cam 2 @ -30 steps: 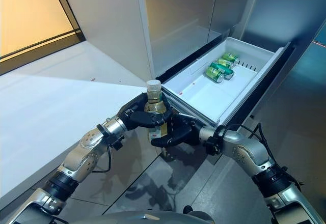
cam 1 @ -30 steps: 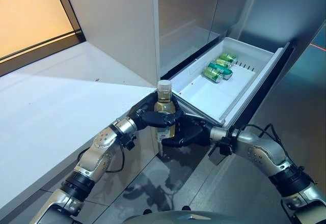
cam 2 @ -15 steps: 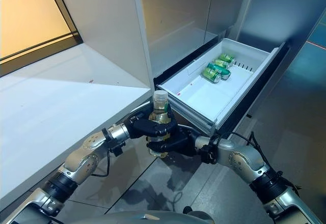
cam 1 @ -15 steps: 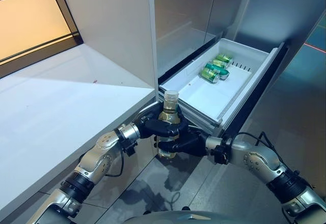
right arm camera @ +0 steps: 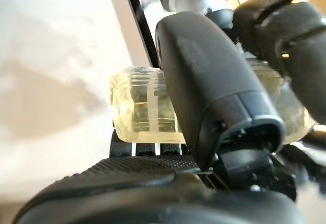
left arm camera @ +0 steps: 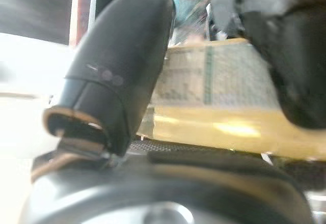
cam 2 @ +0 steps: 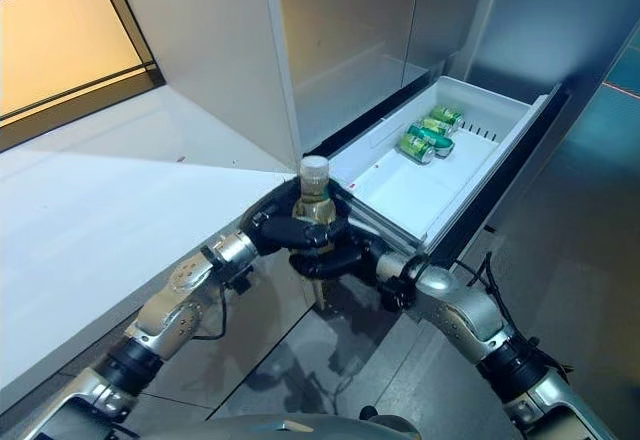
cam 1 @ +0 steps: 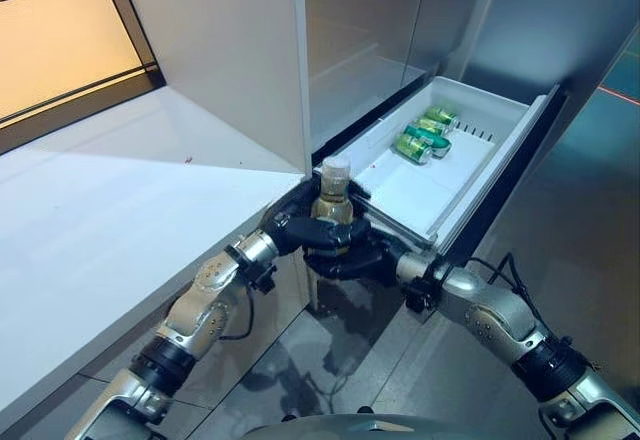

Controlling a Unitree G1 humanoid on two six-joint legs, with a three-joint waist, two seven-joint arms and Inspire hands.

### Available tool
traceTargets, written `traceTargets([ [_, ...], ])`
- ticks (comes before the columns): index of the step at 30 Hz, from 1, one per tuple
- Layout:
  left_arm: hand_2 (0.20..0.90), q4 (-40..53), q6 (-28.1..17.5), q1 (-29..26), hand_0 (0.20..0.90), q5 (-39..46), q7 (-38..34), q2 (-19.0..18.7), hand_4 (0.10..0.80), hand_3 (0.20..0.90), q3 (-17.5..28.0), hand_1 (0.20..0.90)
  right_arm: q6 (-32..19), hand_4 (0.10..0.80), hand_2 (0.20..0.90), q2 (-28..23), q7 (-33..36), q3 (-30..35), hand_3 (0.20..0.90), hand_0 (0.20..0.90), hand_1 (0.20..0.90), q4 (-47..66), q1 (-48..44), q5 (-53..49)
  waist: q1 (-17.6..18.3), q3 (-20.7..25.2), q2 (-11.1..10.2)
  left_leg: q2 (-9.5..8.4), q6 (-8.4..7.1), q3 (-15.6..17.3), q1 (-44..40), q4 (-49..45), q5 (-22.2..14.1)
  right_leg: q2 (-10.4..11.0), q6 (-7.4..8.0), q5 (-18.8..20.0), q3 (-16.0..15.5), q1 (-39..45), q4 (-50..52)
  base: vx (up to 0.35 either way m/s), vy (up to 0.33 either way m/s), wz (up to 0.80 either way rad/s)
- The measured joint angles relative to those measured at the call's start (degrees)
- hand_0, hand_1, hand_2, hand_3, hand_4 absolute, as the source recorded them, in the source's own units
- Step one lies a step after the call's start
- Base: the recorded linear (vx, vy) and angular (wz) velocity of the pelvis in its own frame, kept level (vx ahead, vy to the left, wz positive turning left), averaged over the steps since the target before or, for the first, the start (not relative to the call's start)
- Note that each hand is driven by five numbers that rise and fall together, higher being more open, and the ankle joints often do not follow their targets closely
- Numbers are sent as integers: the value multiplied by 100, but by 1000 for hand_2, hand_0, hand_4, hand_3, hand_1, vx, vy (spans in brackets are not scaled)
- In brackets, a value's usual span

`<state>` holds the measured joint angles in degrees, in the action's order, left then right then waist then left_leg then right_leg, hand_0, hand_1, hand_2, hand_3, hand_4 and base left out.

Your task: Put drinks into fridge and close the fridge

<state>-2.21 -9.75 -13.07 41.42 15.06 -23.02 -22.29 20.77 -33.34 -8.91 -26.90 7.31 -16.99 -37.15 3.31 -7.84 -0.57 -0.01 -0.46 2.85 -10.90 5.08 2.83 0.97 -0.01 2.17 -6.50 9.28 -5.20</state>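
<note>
With one bottle between them, both hands meet just in front of the near corner of the open fridge drawer. The left hand has its fingers and thumb curled round the bottle's upper body, just under the neck, and its own wrist view shows the thumb pressed against the label with pale yellow drink below it. The right hand is closing round the lower part of the same bottle, right beneath the left hand; in the right wrist view its thumb lies across the clear base while the fingers wrap the far side. The bottle stands upright with its pale cap topmost, held in the air just outside the drawer's near corner and not yet over the drawer's floor. The drawer is white, pulled well out of the fridge body, and its near half is bare. At the drawer's far end lie green cans on their sides, close together and well apart from the bottle. A white counter runs along the side of the drawer nearest the left arm, its corner close to the bottle.
</note>
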Motion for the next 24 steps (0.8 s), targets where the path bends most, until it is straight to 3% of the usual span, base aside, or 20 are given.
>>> traceTargets([
  [3,900,203,-290,-172,900,-342,-428,210,800,900,68,900,-6,100,300,-51,102,239,200,300,300,130,-285,242,-6,0,0,6,0,-8,39,-1,0,-12,-2,1,-3,-33,0,0,0,0],
  [8,900,451,-564,-190,900,-782,-726,208,800,900,78,900,-9,100,300,-282,625,1076,200,300,300,-49,-639,815,-79,-9,-14,2,0,-24,60,-1,0,-13,-6,4,-21,-45,0,-2,-1,1],
  [13,900,426,-524,-76,900,-772,-716,173,800,900,82,900,-245,100,300,-948,1054,1685,200,300,300,-720,-928,1664,-176,-15,-24,1,0,-50,81,-1,0,-14,-6,4,-42,-56,0,3,-2,2],
  [20,900,249,90,345,900,-369,-7,130,800,900,8,900,-537,100,300,-1804,1488,1763,200,300,300,-1749,-1229,2311,-162,-71,-17,2,0,-154,123,2,0,-14,-5,0,-98,-55,-1,21,-1,4],
  [24,900,8,584,672,900,-48,484,36,800,900,-241,900,-711,100,300,-1985,1541,1762,200,300,300,-2591,-1545,2306,-180,-212,15,-6,3,-259,129,16,8,4,13,-17,-218,3,-2,54,-6,15],
])
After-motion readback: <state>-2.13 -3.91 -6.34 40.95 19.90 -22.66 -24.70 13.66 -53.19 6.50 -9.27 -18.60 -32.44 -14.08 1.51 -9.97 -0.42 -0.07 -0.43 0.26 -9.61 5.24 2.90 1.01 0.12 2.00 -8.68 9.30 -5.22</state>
